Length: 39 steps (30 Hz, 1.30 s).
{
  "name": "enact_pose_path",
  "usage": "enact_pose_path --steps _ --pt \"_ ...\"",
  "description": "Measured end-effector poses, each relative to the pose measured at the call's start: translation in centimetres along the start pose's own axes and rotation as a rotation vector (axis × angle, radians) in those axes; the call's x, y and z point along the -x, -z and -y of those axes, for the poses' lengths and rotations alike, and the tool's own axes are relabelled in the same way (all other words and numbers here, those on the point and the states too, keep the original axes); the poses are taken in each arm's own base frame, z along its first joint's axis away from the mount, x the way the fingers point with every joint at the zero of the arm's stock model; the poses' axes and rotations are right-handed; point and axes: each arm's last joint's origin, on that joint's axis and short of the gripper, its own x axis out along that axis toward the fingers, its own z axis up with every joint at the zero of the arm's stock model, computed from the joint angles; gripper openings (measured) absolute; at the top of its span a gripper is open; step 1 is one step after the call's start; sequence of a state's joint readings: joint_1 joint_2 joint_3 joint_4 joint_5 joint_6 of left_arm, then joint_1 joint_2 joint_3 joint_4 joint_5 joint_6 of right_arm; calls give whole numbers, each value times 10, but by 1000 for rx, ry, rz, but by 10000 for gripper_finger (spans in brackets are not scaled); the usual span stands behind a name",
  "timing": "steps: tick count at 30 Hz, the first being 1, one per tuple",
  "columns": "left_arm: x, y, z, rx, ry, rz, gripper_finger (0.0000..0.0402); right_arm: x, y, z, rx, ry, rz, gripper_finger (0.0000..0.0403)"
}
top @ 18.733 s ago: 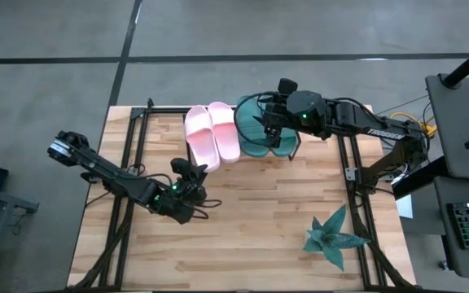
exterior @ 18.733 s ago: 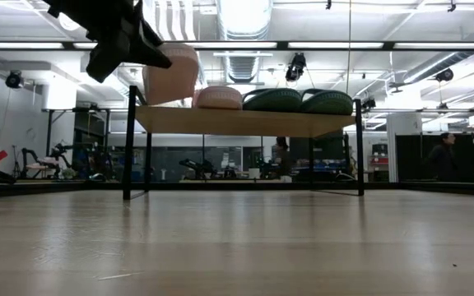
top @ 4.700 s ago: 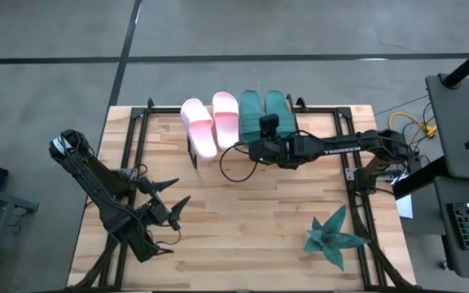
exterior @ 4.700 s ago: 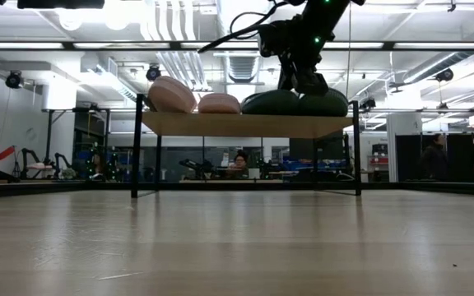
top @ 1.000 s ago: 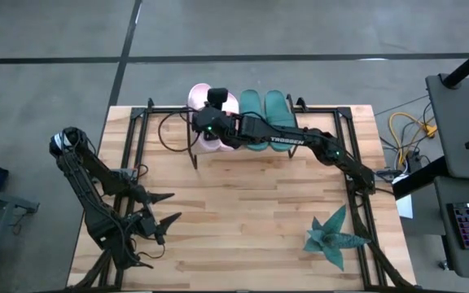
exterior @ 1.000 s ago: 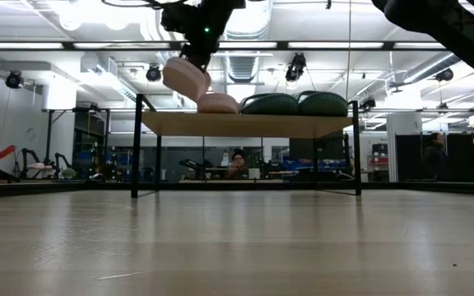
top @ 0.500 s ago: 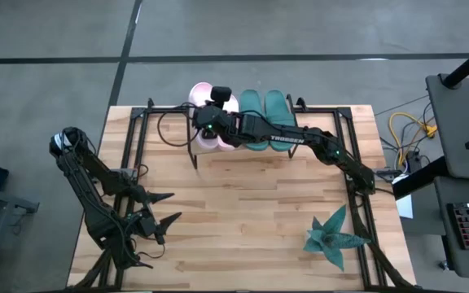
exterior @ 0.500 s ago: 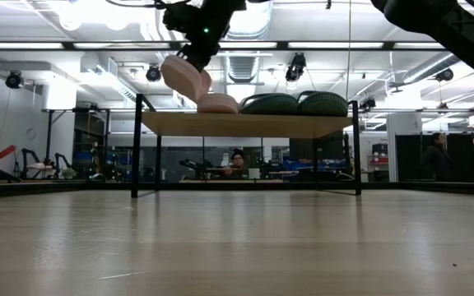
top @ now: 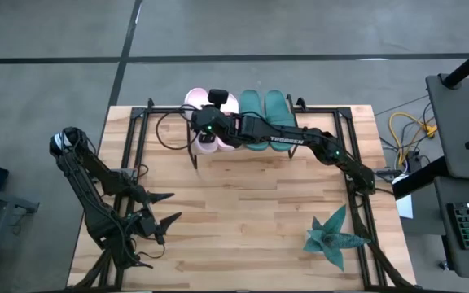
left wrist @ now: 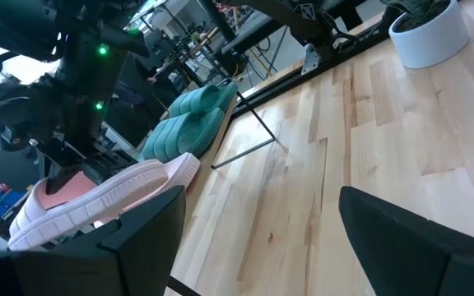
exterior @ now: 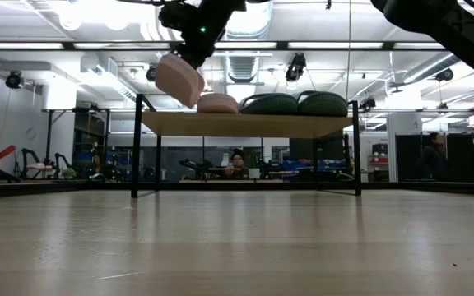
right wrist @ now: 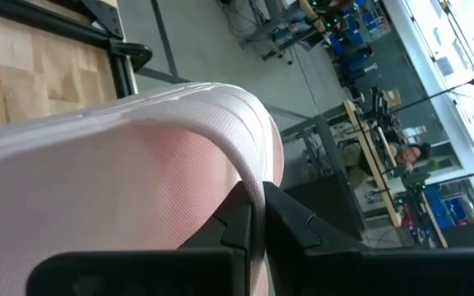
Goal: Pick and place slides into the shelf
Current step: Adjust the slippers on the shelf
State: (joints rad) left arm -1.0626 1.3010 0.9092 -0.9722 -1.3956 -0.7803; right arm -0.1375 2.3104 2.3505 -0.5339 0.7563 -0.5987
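From above, the right arm reaches across the shelf [top: 195, 155] at the far edge of the table [top: 259, 220]. White lettering runs along its forearm, reading "TROSSEN". The right gripper [top: 204, 129] is above the left end of the shelf, clenched on a pink slide [top: 195, 102]. The second pink slide [top: 226, 103] and the two teal slides [top: 265, 103] lie side by side on the shelf, with their long axes running from the near edge to the far edge. The left gripper [top: 159, 210] waits well above the near left part of the table, its fingers spread and grasping nothing.

In the low view, the held pink slide [exterior: 179, 79] is tilted and lifted over the left end of the shelf board [exterior: 245, 123].

In the left wrist view, the pink slide [left wrist: 105, 197] shows its ribbed sole edge, and the teal pair [left wrist: 186, 127] lies behind.

In the right wrist view, the two fingers [right wrist: 290, 218] pinch the strap of the pink slide [right wrist: 122, 173].
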Motion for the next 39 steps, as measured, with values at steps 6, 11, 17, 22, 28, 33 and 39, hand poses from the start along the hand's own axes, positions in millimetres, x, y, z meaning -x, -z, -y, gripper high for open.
enact_pose_path --steps 6,11,17,22,28,33,39 --pt "0 0 0 3 0 0 303 -4 4 -4 -9 -5 -11 12" --pt "0 0 0 5 1 1 303 -13 13 -13 2 -12 -33 12" --pt "0 0 1 3 0 0 303 -21 22 -19 57 -12 -66 12" --pt "0 0 1 3 0 0 303 -21 25 -21 94 -4 -89 12" --pt "0 0 1 3 0 0 303 -22 27 -24 110 -44 -94 12" --pt "0 0 1 3 0 0 303 -23 29 -26 124 -65 -99 12" --pt "0 0 1 3 0 0 303 -24 33 -28 125 -127 -102 12"
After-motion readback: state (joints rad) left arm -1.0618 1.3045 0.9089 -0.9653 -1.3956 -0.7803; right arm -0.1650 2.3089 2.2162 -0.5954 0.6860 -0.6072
